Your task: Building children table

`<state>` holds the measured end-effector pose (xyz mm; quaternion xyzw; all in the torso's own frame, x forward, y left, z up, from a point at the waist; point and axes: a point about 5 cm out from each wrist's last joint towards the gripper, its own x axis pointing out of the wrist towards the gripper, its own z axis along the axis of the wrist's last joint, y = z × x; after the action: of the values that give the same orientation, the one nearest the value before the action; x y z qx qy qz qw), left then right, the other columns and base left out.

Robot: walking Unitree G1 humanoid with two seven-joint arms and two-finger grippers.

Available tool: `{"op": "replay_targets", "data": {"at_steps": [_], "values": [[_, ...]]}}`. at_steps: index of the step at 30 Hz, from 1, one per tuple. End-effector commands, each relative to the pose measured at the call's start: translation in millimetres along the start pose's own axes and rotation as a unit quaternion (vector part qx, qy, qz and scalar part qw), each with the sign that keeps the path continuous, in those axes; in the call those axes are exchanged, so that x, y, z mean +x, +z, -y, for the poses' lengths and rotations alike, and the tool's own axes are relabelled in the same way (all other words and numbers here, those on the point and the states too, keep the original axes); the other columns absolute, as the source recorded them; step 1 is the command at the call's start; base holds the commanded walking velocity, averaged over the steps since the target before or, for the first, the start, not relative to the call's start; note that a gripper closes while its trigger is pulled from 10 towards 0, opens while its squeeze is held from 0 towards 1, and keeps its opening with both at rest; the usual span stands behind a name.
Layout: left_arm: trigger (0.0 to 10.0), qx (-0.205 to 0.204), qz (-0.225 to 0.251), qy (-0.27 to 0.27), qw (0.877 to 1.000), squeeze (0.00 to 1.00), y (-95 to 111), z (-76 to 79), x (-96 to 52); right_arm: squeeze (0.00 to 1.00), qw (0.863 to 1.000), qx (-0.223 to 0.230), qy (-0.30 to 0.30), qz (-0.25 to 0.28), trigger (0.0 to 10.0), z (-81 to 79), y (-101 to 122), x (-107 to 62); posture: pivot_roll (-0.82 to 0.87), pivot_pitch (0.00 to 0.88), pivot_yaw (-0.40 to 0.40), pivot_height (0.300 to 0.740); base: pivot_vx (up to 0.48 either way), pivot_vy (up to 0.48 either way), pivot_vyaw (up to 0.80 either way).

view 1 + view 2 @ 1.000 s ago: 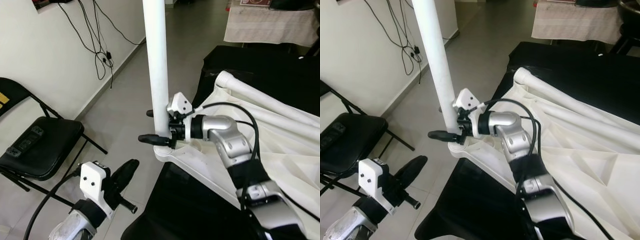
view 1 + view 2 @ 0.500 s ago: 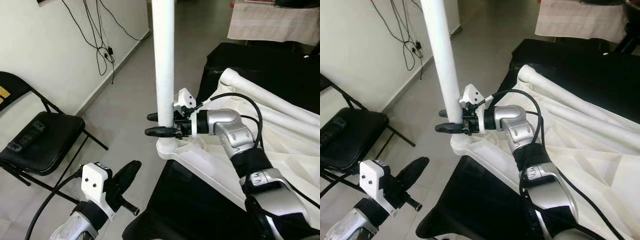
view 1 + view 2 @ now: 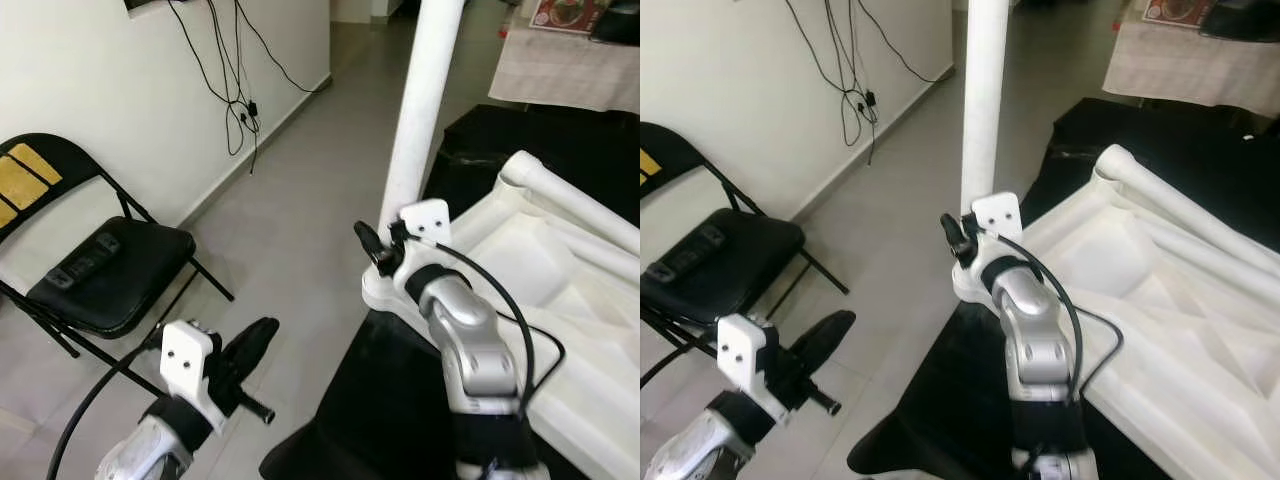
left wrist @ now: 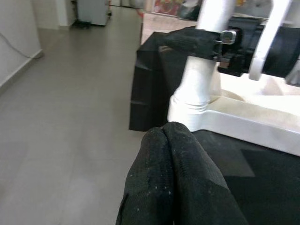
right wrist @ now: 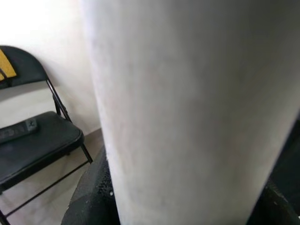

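A white children's table [image 3: 560,270] lies upside down on a black cover. One white table leg [image 3: 425,100] stands upright in its near corner socket [image 4: 190,105]. My right gripper [image 3: 383,246] is shut on the table leg just above the socket, one black finger [image 4: 192,41] crossing in front of it. In the right wrist view the table leg [image 5: 187,112] sits close between the fingers. My left gripper [image 3: 255,342] hangs low at the left over the floor, shut with nothing in it, its fingertips [image 4: 165,140] pressed together.
A black folding chair [image 3: 100,270] stands by the white wall at the left, with cables [image 3: 240,100] hanging down the wall. Grey floor lies between the chair and the black cover [image 3: 400,400]. A cloth-covered table [image 3: 560,70] stands at the back right.
The camera has shifted, so the leg now sits further right. My right forearm has swung round to point away from me, its gripper staying on the leg. The left arm is unchanged.
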<state>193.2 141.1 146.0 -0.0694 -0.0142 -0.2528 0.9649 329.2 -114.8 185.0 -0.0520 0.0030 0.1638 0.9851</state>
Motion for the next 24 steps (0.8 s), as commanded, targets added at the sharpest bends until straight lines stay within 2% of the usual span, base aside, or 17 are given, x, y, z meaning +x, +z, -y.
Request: {"op": "replay_targets", "data": {"at_steps": [1, 2, 3, 4, 5, 6, 8, 10, 11, 14, 15, 16, 17, 19, 20, 22, 24], "values": [[10.0, -0.003, -0.007, -0.001, 1.0, 0.0, -3, -2.0, -0.9, 0.0, 0.997, -0.004, -0.02, -0.074, 0.0, 8.6, -31, -0.2, -0.07, 0.137, 0.025, 0.74, 0.0, 0.0, 0.0], [10.0, -0.001, -0.005, 0.003, 1.0, 0.0, -3, -2.6, -0.6, 0.0, 0.998, -0.007, -0.006, -0.067, 2.2, 3.7, -27, 5.9, -0.07, 0.137, 0.025, 0.74, 0.0, 0.0, 0.0], [10.0, -0.001, -0.005, 0.003, 1.0, 0.0, -3, -2.6, -0.6, 0.0, 0.998, -0.007, -0.006, -0.067, 2.2, 3.7, -27, 5.9, -0.07, 0.137, 0.025, 0.74, 0.0, 0.0, 0.0], [10.0, 0.001, -0.003, 0.007, 1.0, 0.0, -2, -3.3, -0.3, 0.0, 0.999, -0.005, 0.012, -0.048, 10.0, -1.6, -20, 11.9, -0.07, 0.139, 0.026, 0.74, 0.0, 0.0, 0.0], [10.0, 0.001, -0.003, 0.007, 1.0, 0.0, -2, -3.3, -0.3, 0.0, 0.999, -0.005, 0.012, -0.048, 10.0, -1.6, -20, 11.9, -0.07, 0.139, 0.026, 0.74, 0.0, 0.0, 0.0], [10.0, 0.001, -0.001, 0.011, 1.0, 0.0, -2, -3.7, -0.2, 1.0, 0.998, -0.002, 0.061, -0.025, 10.0, -9.9, -11, 18.6, -0.07, 0.146, 0.029, 0.74, 0.0, 0.0, 0.0], [10.0, 0.001, -0.001, 0.011, 1.0, 0.0, -2, -3.7, -0.2, 1.0, 0.998, -0.002, 0.061, -0.025, 10.0, -9.9, -11, 18.6, -0.07, 0.146, 0.029, 0.74, 0.0, 0.0, 0.0], [10.0, 0.001, 0.001, 0.014, 1.0, 0.0, -1, -3.6, -0.2, 1.0, 0.994, -0.005, 0.105, -0.014, 10.0, -20.1, -3, 19.9, -0.08, 0.15, 0.024, 0.74, 0.0, 0.0, 0.0], [10.0, 0.0, 0.001, 0.014, 1.0, 0.0, -1, -3.4, -0.3, 1.0, 0.985, 0.004, 0.174, 0.003, 10.0, -29.8, 5, 20.5, -0.08, 0.151, 0.031, 0.74, 0.0, 0.0, 0.0], [10.0, -0.001, 0.0, 0.011, 1.0, 0.0, -1, -3.1, -0.3, 1.0, 0.972, -0.006, 0.234, 0.013, 10.0, -34.5, 10, 19.9, -0.08, 0.154, 0.035, 0.74, 0.0, 0.0, 0.0], [10.0, -0.002, -0.001, 0.007, 1.0, 0.0, -1, -2.5, -0.3, 0.94, 0.95, -0.029, 0.312, 0.014, 10.0, -37.2, 12, 19.0, -0.07, 0.162, 0.039, 0.74, 0.0, 0.0, 0.0], [10.0, -0.002, -0.001, 0.007, 1.0, 0.0, -1, -2.5, -0.3, 0.94, 0.95, -0.029, 0.312, 0.014, 10.0, -37.2, 12, 19.0, -0.07, 0.162, 0.039, 0.74, 0.0, 0.0, 0.0], [10.0, -0.003, -0.002, 0.005, 1.0, 0.0, -1, -2.1, -0.4, 0.0, 0.927, -0.052, 0.371, 0.013, 10.0, -37.1, 12, 18.6, -0.07, 0.162, 0.039, 0.74, 0.0, 0.0, 0.0], [10.0, -0.003, -0.002, 0.005, 1.0, 0.0, -1, -2.1, -0.4, 0.0, 0.927, -0.052, 0.371, 0.013, 10.0, -37.1, 12, 18.6, -0.07, 0.162, 0.039, 0.74, 0.0, 0.0, 0.0], [10.0, -0.003, -0.002, 0.004, 1.0, 0.0, 0, -1.5, -0.6, 0.0, 0.91, -0.067, 0.409, 0.002, 10.0, -35.4, 10, 19.9, -0.06, 0.162, 0.039, 0.74, 0.0, 0.0, 0.0], [10.0, -0.003, -0.002, 0.004, 1.0, 0.0, 0, -1.5, -0.6, 0.0, 0.91, -0.067, 0.409, 0.002, 10.0, -35.4, 10, 19.9, -0.06, 0.162, 0.039, 0.74, 0.0, 0.0, 0.0], [10.0, -0.002, -0.003, 0.004, 1.0, 0.0, 0, -0.1, -2.1, 0.0, 0.889, -0.07, 0.453, -0.002, 10.0, -32.6, 17, 28.5, -0.04, 0.179, 0.039, 0.74, 0.0, 0.0, 0.0]]}}
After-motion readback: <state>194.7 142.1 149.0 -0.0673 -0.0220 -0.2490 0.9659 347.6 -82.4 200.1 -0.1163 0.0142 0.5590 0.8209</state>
